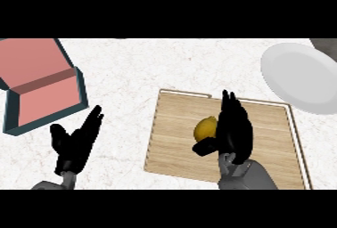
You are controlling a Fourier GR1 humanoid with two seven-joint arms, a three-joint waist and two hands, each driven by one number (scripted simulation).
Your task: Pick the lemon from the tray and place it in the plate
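Currently:
- lemon point(205, 128) on wooden tray point(263, 147), touching right hand point(233, 129)
- right hand fingers straight, thumb under lemon, not clamped
- left hand point(76, 140) open, resting lower left
- plate point(302, 78) upper right, apart from tray

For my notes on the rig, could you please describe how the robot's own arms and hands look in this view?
Both hands, the left hand and the right hand, are matte black with slender fingers and a thumb. Each sits on a smooth grey forearm with a rounded wrist section. No cables, markings or sleeves are visible.

Both hands point(77, 139) point(233, 129) open, fingers straight
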